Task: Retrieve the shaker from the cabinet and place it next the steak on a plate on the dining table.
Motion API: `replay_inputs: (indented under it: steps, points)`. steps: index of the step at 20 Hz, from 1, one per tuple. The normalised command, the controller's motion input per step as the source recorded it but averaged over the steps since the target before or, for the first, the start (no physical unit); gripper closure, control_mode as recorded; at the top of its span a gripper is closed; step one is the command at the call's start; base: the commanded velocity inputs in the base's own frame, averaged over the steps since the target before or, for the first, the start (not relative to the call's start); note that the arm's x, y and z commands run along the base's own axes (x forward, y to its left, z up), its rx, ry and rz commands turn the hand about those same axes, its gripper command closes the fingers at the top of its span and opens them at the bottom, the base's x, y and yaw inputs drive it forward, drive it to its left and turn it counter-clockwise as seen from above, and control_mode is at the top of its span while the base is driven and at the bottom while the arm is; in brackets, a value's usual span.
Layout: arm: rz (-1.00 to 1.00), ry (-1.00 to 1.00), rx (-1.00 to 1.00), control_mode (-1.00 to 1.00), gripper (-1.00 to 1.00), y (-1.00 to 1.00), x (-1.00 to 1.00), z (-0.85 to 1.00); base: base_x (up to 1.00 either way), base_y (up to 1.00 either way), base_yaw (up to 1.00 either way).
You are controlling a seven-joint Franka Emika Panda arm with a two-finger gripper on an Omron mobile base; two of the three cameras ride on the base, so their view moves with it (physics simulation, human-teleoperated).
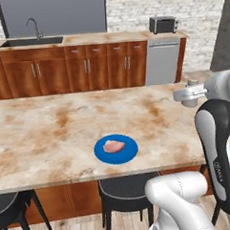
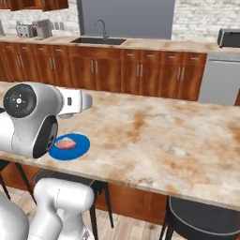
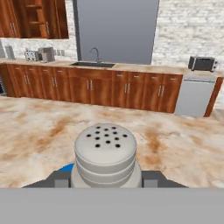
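My gripper (image 3: 106, 181) is clenched on the shaker (image 3: 105, 155) above the desk (image 1: 50, 125); the steak (image 1: 114, 146) lies on the plate (image 1: 100, 152).

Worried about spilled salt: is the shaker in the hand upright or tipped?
Upright. In the hand view the shaker stands between the fingers with its holed cap on top, level with the table beyond.

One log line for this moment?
tool: shut on shaker | position: above table | steak: on plate | shaker: not yet placed
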Motion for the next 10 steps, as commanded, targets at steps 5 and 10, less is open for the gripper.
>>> replay_inputs:
  steps: [5, 10]
  points:
    - [0.0, 0.0, 0.0, 1.0, 1.0, 0.0, 0.0, 0.0, 1.0, -0.28, 0.41]
    - [0.0, 0.0, 0.0, 1.0, 1.0, 0.0, 0.0, 0.0, 0.83, -0.04, 0.09]
